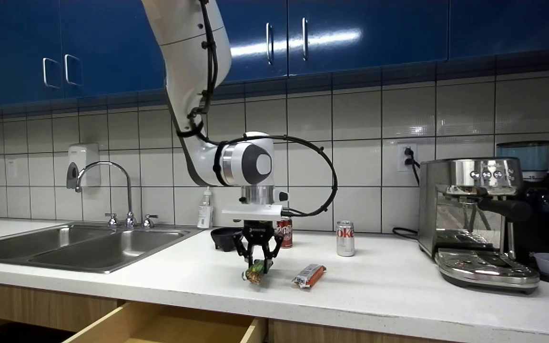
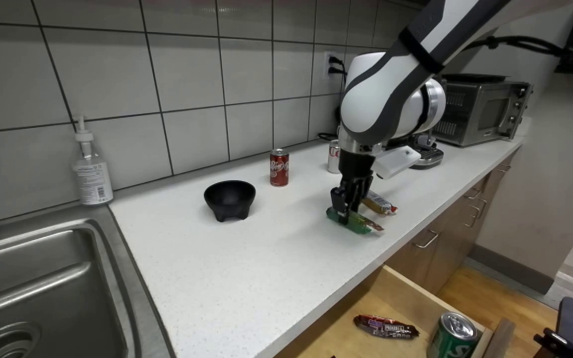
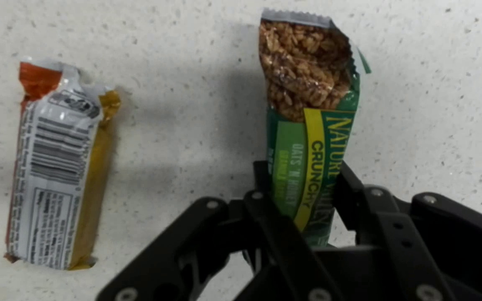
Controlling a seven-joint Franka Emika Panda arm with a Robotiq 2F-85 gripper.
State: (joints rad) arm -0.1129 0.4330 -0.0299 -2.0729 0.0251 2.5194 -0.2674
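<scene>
In the wrist view, the gripper (image 3: 303, 184) grasps a green granola bar (image 3: 310, 133), one finger on each side, with the oat-pictured end sticking out well past the fingertips and a silver-and-orange snack bar (image 3: 57, 167) lying apart on the left. Holding it well, I judge, calls for a light, even squeeze, since a bar marked crunchy may crumble, and for a level carry so that the long free end does not tip or catch its neighbour. In an exterior view, the green bar is low over the white counter (image 1: 389, 286), near the front edge; whether it touches the surface I cannot tell. Counted there: two snack bars, one silver can (image 1: 345, 239), one red can (image 1: 287, 231) partly behind the gripper, and one coffee machine (image 1: 455, 214). In an exterior view, I count one black bowl (image 2: 230, 199) and one pump bottle (image 2: 93, 176) by the sink (image 2: 121, 263); the pulled-out drawer (image 2: 408, 293) shows one dark-red candy bar (image 2: 386, 327) and one green can (image 2: 453, 338).
</scene>
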